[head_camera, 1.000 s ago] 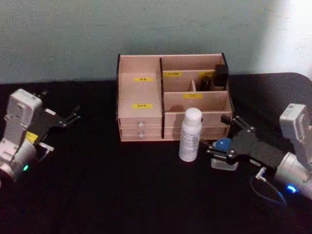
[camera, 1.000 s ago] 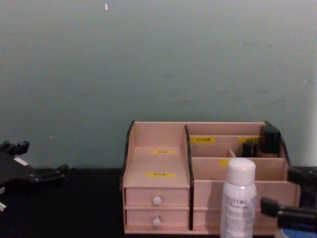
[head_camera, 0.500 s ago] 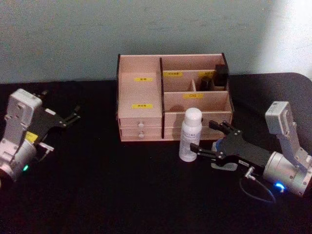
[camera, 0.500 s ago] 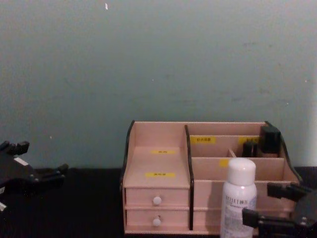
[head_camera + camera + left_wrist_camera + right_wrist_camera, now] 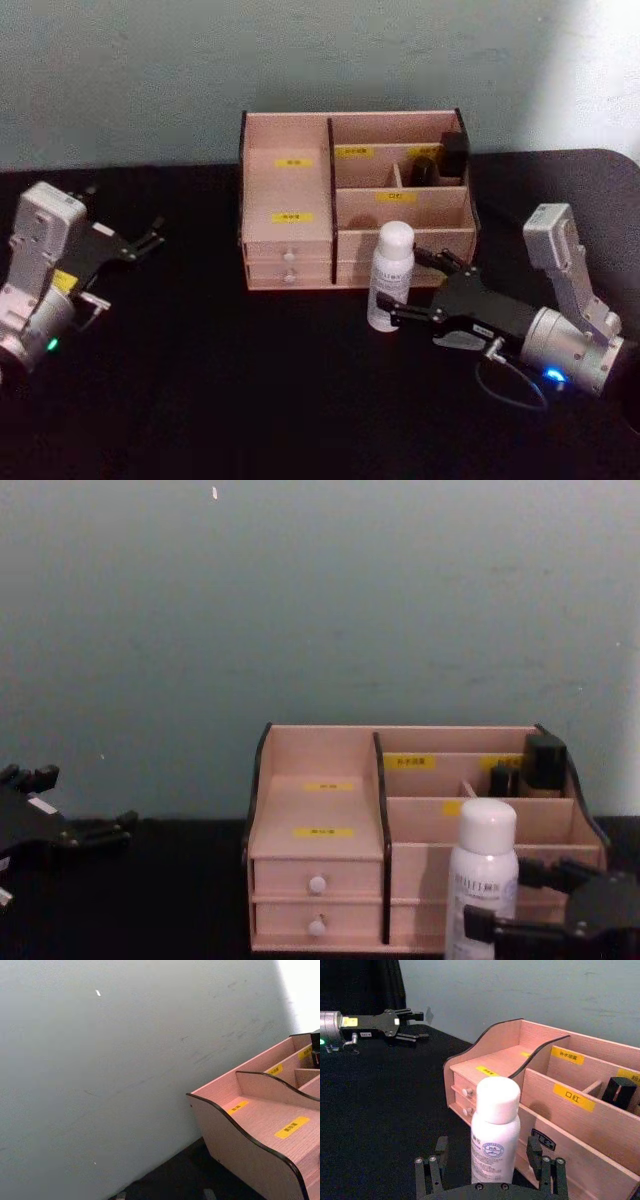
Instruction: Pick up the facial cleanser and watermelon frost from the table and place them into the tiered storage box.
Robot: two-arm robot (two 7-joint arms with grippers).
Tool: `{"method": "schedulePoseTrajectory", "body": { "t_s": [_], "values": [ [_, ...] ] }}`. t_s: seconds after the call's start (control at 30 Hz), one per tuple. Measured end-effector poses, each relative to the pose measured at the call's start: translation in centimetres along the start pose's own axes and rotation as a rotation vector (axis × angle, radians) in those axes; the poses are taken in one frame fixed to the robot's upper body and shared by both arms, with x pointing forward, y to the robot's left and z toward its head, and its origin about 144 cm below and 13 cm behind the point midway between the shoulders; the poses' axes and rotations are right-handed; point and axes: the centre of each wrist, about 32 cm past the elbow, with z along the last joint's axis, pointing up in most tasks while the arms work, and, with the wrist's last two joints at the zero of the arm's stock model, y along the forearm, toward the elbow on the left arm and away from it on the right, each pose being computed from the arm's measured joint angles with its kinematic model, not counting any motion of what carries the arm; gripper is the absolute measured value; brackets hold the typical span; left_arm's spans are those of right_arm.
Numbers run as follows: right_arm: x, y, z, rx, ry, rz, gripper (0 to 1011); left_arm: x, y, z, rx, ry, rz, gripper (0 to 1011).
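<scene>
Black tabletop [image 5: 250, 390] before a pale green wall [image 5: 150, 70]. A white bottle [image 5: 390, 270] stands upright just in front of the pink wooden organiser [image 5: 290, 190]. The right pincer [image 5: 404, 281] is wide open, one finger each side of the bottle, gripping nothing. The left pincer [image 5: 150, 236] sits open, far left

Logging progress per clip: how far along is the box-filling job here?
Done: nothing; neither item is in the tiered storage box. In hand: the right claw is open, fingers either side of the standing facial cleanser, not closed. To do: grasp and place it, then the watermelon frost, largely hidden under the right arm. Left claw is parked, open, off to the left.
</scene>
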Motion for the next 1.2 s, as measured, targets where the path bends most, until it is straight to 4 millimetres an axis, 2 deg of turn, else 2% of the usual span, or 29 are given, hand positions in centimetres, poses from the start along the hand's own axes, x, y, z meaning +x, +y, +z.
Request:
{"method": "schedulePoseTrajectory", "body": {
  "t_s": [0.57,1.2],
  "values": [
    [0.4,1.7,-0.3,0.002,0.011,-0.008,1002,0.0,0.0,0.0,0.0,0.0,0.0,1001],
    [0.4,1.9,-0.3,0.002,0.009,-0.013,1003,0.0,0.0,0.0,0.0,0.0,0.0,1001]
  ]
}}
